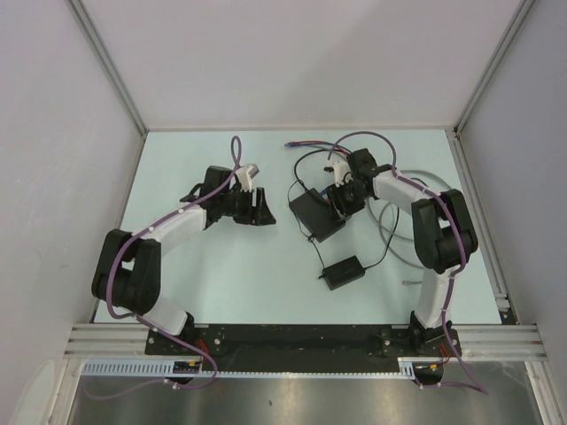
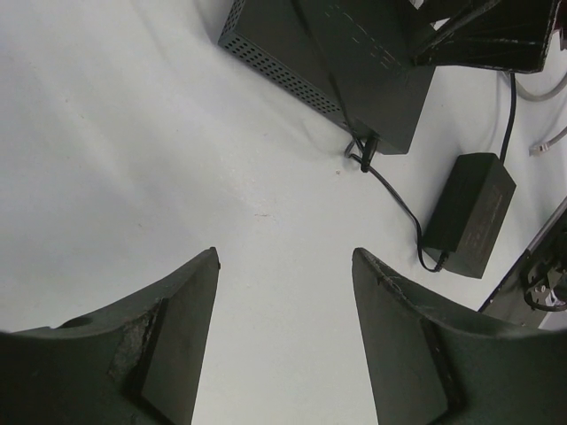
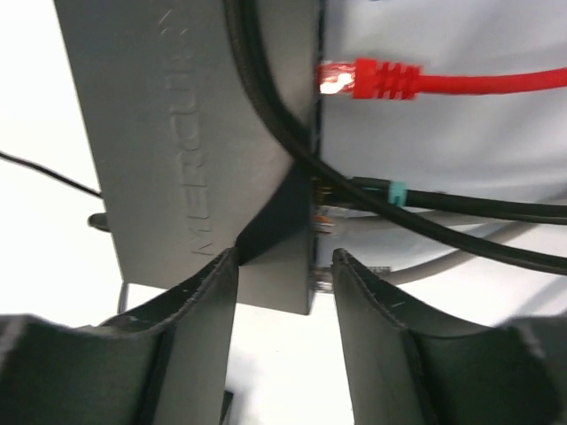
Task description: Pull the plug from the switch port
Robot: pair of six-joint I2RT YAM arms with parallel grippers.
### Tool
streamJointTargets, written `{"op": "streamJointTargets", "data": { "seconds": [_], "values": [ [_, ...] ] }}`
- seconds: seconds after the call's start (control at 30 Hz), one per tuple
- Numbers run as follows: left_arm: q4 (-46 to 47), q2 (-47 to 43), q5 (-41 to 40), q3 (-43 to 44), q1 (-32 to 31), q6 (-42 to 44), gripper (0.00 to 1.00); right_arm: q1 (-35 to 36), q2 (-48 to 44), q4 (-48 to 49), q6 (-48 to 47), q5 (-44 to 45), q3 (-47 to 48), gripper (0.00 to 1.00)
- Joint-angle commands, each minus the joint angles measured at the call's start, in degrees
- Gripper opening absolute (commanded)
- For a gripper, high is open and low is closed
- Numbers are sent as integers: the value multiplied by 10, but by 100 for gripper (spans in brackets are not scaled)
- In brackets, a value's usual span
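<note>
**A:** Start at the right fingers. What are they on?

**B:** Nothing that I can see clamped. The right gripper (image 3: 283,266) has its fingers partway apart, with the tips on either side of one corner of the switch (image 3: 177,133), on the edge that carries the ports. I can't tell whether they touch the box.

**A:** And the plugs?

**B:** All seated, as far as the wrist view shows. A grey cable (image 3: 416,268) enters the edge right by the fingertips. A black cable with a teal collar (image 3: 394,189) goes in a little further along. The red plug (image 3: 372,78) sits further still from the fingers. I can't say which of them is meant to come out.

**A:** The other arm?

**B:** The left gripper (image 2: 283,266) is spread wide and empty over the bare table (image 1: 230,283). It is to the left of the switch and well apart from it.

**A:** Where does the switch lie overall?

**B:** Just right of the table's middle, under the right gripper. The power adapter (image 1: 343,272) lies on the near side of it, joined to it by a thin cord.

**A:** So how far along is it?

**B:** Early, by my reading. The right arm has reached the port edge, but no plug is gripped and none is out. Closing on a plug and pulling it are both still to do, and nothing braces the box.
</note>
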Motion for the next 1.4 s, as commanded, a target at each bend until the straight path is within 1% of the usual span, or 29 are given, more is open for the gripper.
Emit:
{"op": "streamJointTargets", "data": {
  "seconds": [0.0,0.07,0.27,0.4,0.43,0.5,0.57,0.6,0.63,0.7,0.73,0.83,0.9,0.97,1.0,1.03,1.07,1.1,1.13,1.17,1.2,1.23,1.3,1.37],
  "values": [
    [13,-31,-6,-6,-1,12,68,15,-12,-14,20,-33,-8,48],
    [14,-34,-7,-11,-1,14,68,22,-17,-16,23,-39,-10,46],
    [13,-43,-10,-16,-1,19,68,63,-43,-25,48,-60,-13,43],
    [11,-52,-4,-18,-1,22,68,93,-52,-27,41,-50,-14,44],
    [10,-53,3,-18,-1,27,68,93,-53,-27,44,-50,-14,44],
    [0,-58,45,-7,-1,39,68,88,-64,-28,47,-43,-14,46],
    [-22,-57,98,7,-1,65,67,74,-87,-34,47,-51,-13,49],
    [-24,-58,102,8,-4,68,66,71,-96,-37,45,-53,-14,51],
    [-30,-59,101,8,-6,79,65,68,-103,-45,39,-55,-14,54],
    [-58,-50,107,22,-19,109,60,67,-122,-53,20,-64,-14,57],
    [-69,-45,105,38,-27,151,57,66,-125,-56,16,-70,-14,59],
    [-87,-38,70,48,-57,215,53,63,-129,-45,9,-94,-14,59],
    [-83,-38,40,47,-79,247,52,56,-123,-34,15,-105,-12,53],
    [-72,-42,22,38,-98,262,52,47,-111,-27,22,-121,-6,42],
    [-47,-53,5,30,-103,271,52,44,-96,-26,29,-127,2,38],
    [-32,-62,-7,10,-108,274,52,40,-89,-24,35,-142,6,30],
    [-18,-70,-16,0,-118,278,53,33,-78,-23,42,-151,9,26],
    [11,-77,-28,-10,-122,275,67,30,-69,-17,57,-160,17,18],
    [23,-89,-62,-27,-127,269,77,28,-51,-14,63,-179,18,14],
    [35,-95,-76,-38,-135,260,80,27,-44,-11,68,-190,23,11],
    [51,-100,-83,-47,-140,257,79,27,-37,-8,71,-201,28,6],
    [55,-103,-84,-60,-146,263,78,30,-22,-6,71,-217,32,5],
    [56,-99,-96,-67,-172,284,74,35,-2,-16,69,-222,41,1],
    [71,-90,-123,-78,-188,285,71,34,31,-24,71,-235,56,1]
  ]
}}
